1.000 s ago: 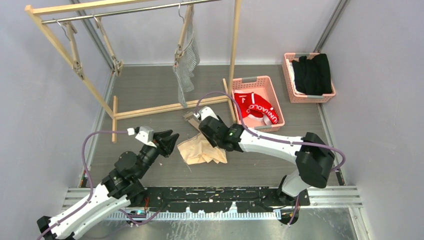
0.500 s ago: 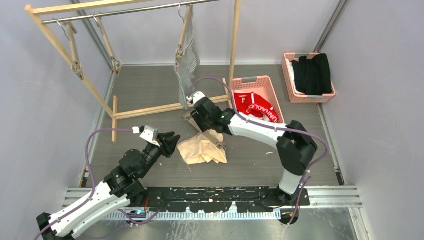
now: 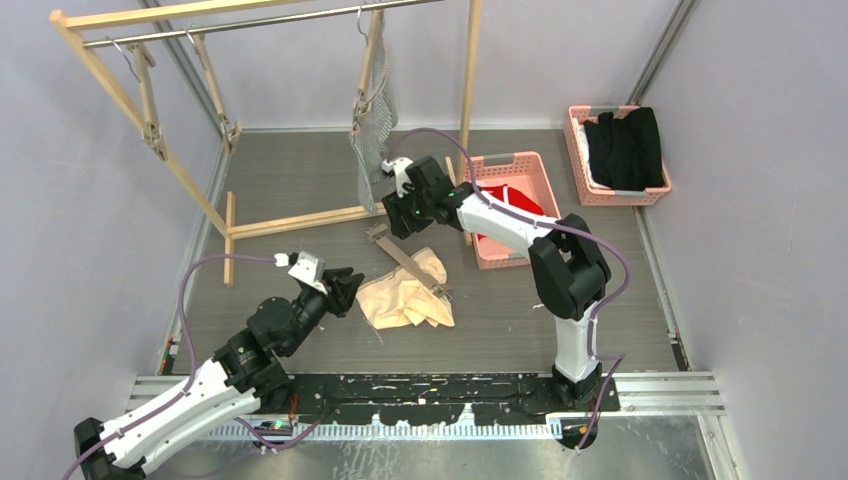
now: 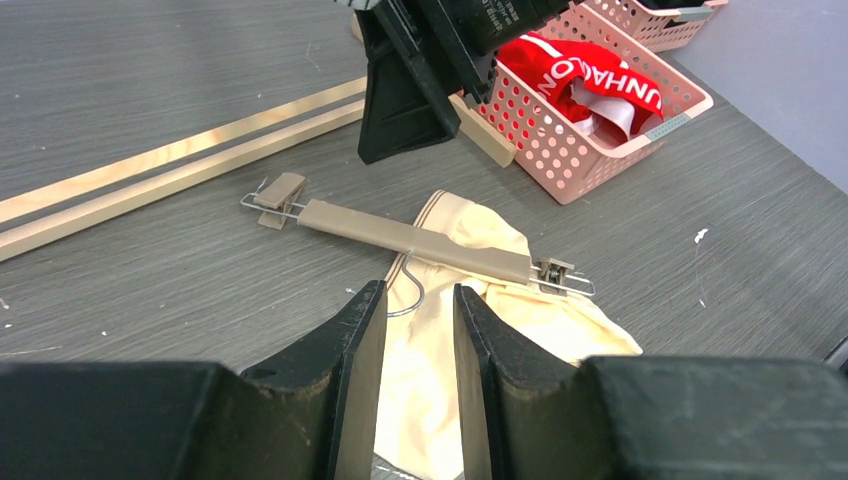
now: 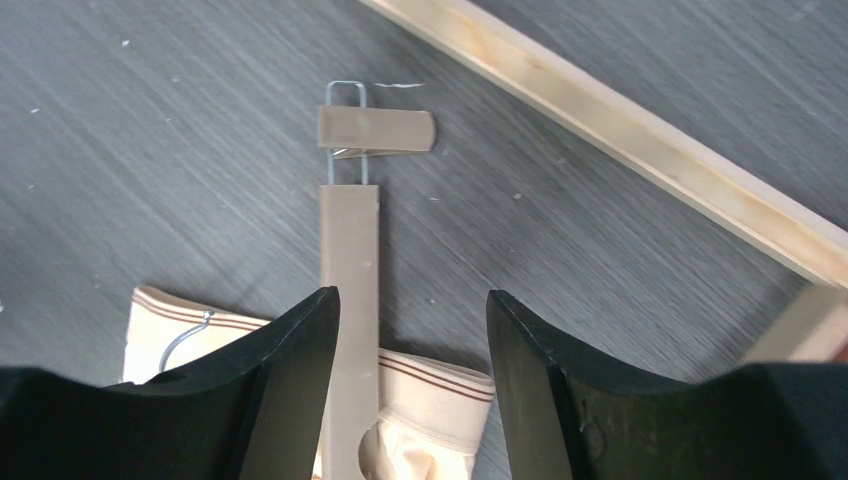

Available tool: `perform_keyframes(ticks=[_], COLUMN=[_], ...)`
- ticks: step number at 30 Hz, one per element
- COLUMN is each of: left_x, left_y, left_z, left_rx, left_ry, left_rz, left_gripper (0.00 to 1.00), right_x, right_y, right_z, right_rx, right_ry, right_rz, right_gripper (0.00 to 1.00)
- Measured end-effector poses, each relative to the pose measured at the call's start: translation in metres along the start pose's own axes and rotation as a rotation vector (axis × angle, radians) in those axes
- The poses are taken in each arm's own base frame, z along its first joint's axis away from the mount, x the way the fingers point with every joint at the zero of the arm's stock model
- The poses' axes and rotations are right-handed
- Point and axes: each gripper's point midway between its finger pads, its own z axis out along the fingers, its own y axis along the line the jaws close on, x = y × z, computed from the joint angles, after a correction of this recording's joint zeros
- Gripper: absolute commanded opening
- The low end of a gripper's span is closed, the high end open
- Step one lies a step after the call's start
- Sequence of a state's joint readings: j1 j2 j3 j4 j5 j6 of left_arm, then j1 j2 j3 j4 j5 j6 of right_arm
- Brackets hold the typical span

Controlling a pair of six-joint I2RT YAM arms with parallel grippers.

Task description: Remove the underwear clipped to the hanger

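The cream-beige underwear [image 3: 405, 300] lies crumpled on the floor with a tan clip hanger [image 3: 405, 258] across its far edge. The hanger's left clip [image 4: 280, 190] is bare; its right clip [image 4: 555, 270] rests on the cloth. The pinstriped underwear [image 3: 375, 130] hangs clipped on the rack. The red underwear [image 3: 520, 205] lies in a pink basket [image 3: 500, 250], partly behind my right arm. My right gripper [image 3: 394, 222] is open and empty above the hanger's far end [image 5: 348, 250]. My left gripper [image 3: 340, 288] is open and empty, just left of the cream underwear [image 4: 560, 320].
The wooden rack's base rail [image 3: 300, 220] and upright post [image 3: 468, 90] stand right by my right gripper. A second pink basket [image 3: 580, 185] at the back right holds a black garment [image 3: 625, 150]. Two bare hangers [image 3: 150, 120] hang at the rack's left.
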State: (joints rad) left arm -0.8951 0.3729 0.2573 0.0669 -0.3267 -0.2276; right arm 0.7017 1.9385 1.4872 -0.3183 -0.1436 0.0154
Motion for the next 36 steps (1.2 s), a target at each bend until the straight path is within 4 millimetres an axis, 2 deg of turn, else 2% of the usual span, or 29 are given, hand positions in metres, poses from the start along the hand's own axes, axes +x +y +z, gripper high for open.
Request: perform_keyframes(ticks=[5, 9, 15, 20, 24, 34, 36], left_x=[0.006, 0.006, 0.006, 0.006, 0.006, 0.004, 0.004], left_y=[0.000, -0.001, 0.000, -0.001, -0.001, -0.001, -0.001], left_z=[0.003, 0.003, 0.003, 0.003, 0.003, 0.003, 0.003], left_rx=[-0.005, -0.003, -0.009, -0.008, -0.008, -0.006, -0.005], left_ry=[0.023, 0.023, 0.021, 0.022, 0.021, 0.014, 0.011], left_rz=[0.004, -0.004, -0.007, -0.008, -0.010, -0.014, -0.014], left_gripper=[0.31, 0.31, 0.31, 0.30, 0.30, 0.30, 0.30], right_x=[0.012, 0.025, 0.040, 0.052, 0.054, 0.051, 0.051], right_y=[0.026, 0.037, 0.036, 0.030, 0.027, 0.022, 0.022], right_z=[0.009, 0.018, 0.032, 0.044, 0.050, 0.061, 0.060], right_rx=[-0.139, -0.202, -0.213, -0.194, -0.182, -0.159, -0.158], right_ry=[0.037, 0.071, 0.112, 0.140, 0.145, 0.139, 0.140], right_rz=[-0.018, -0.020, -0.015, -0.018, -0.020, -0.020, -0.019], right_gripper=[0.64, 0.64, 0.71, 0.72, 0.72, 0.57, 0.48])
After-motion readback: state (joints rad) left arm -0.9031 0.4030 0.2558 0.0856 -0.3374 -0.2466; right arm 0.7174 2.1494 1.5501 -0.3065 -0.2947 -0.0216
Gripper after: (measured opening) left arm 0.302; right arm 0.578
